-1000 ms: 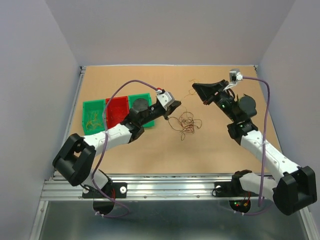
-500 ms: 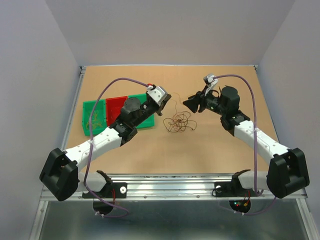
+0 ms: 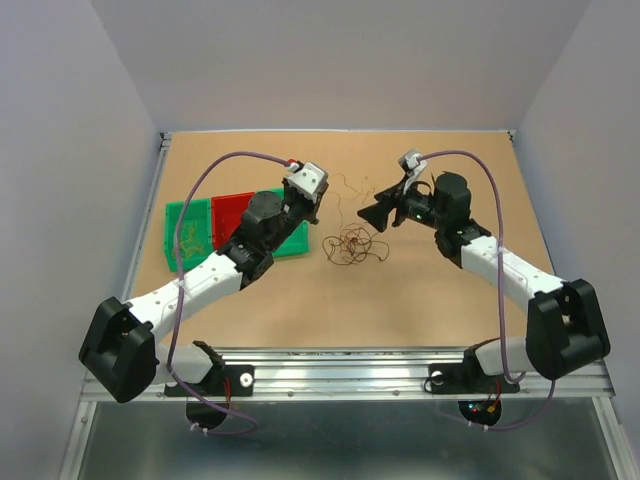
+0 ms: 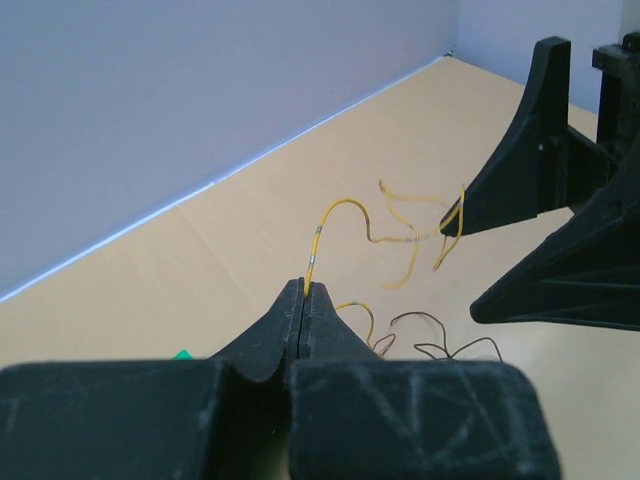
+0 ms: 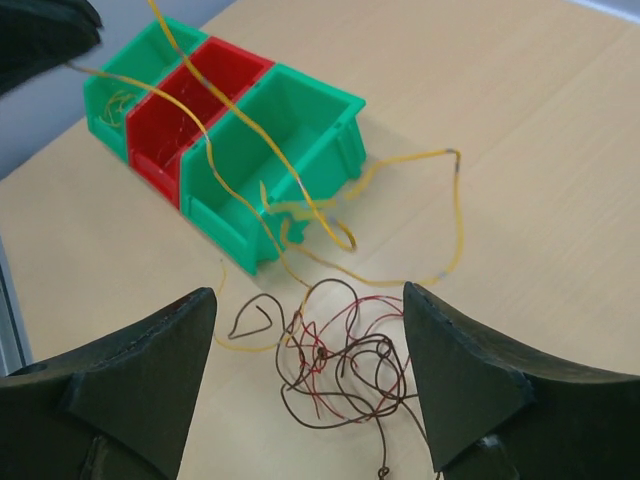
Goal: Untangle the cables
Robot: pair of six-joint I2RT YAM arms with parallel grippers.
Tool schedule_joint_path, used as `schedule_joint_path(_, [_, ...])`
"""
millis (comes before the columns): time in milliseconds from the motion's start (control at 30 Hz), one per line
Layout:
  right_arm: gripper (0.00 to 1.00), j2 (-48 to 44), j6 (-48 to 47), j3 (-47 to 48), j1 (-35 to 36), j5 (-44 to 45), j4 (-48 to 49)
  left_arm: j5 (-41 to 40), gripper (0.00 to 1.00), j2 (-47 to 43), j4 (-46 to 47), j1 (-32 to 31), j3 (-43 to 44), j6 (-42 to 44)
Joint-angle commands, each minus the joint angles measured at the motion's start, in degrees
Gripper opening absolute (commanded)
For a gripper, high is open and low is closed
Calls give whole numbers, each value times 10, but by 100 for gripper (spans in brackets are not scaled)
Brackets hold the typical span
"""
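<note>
Tan counter (image 3: 420, 300), pale walls. Top view: cables (image 3: 350, 247) lie in a loose tangle mid-counter, btw both arms. Left end effector (image 3: 318, 206) is just up-left of it, right end effector (image 3: 372, 210) just up-right, green/red bins (image 3: 190, 235) further left.

Left wrist: left end effector (image 4: 305, 292) clenched on a yellow strand (image 4: 335, 208) that arcs up and off to the right.

Right wrist: right end effector (image 5: 305, 300) released, jaws wide, holding nothing. Cables (image 5: 335, 365) on counter below; yellow strand (image 5: 300, 195) passes in front of bins (image 5: 300, 110).
</note>
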Motion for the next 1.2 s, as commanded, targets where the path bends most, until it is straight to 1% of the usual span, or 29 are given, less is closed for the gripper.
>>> schedule_joint_path(0, [81, 40, -40, -18, 4, -17, -6, -24, 0, -25, 23, 4, 24, -9])
schedule_joint_path(67, [84, 60, -50, -21, 4, -23, 0, -26, 0, -24, 24, 5, 24, -9])
schedule_joint_path(100, [91, 66, -52, -25, 4, -29, 4, -27, 0, -24, 24, 6, 24, -9])
schedule_joint_path(167, [93, 85, -51, -32, 4, -41, 27, -33, 0, -25, 24, 5, 24, -11])
schedule_joint_path(433, [95, 165, -63, -11, 15, -85, 55, -40, 0, -27, 24, 14, 24, -25])
schedule_joint_path(533, [95, 189, -76, 2, 35, -85, 52, -39, 0, -26, 23, 14, 25, -28])
schedule_joint_path(667, [90, 220, -94, 21, 54, -56, 35, -39, 0, -28, 21, 17, 27, -33])
schedule_joint_path(767, [77, 244, -90, 42, 55, -33, 18, -35, 0, -31, 17, 22, 28, -39])
schedule_joint_path(800, [64, 247, -90, 46, 55, -27, 14, -34, 0, -35, 17, 25, 28, -44])
schedule_joint_path(867, [43, 249, -83, 53, 55, -5, 2, -33, 0, -37, 14, 32, 28, -51])
schedule_joint_path(900, [24, 246, -83, 50, 55, 28, 1, -32, 0, -40, 14, 38, 27, -59])
schedule_joint_path(933, [16, 241, -63, 47, 55, 50, -1, -33, 0, -42, 14, 42, 27, -63])
schedule_joint_path(967, [3, 230, -41, 44, 54, 75, -4, -42, 0, -47, 15, 45, 25, -69])
schedule_joint_path(1000, [1, 222, -29, 40, 52, 103, -6, -48, 0, -49, 15, 48, 24, -75])
schedule_joint_path(1033, [0, 215, -5, 32, 45, 154, -12, -57, 0, -54, 18, 54, 21, -84])
schedule_joint_path(1067, [1, 209, 7, 28, 38, 176, -15, -59, 0, -54, 20, 57, 19, -88])
schedule_joint_path(1100, [1, 195, 18, 23, 31, 219, -19, -60, 0, -61, 23, 60, 15, -90])
schedule_joint_path(1167, [0, 182, 46, 4, 8, 265, -23, -63, 0, -70, 34, 66, 6, -97])
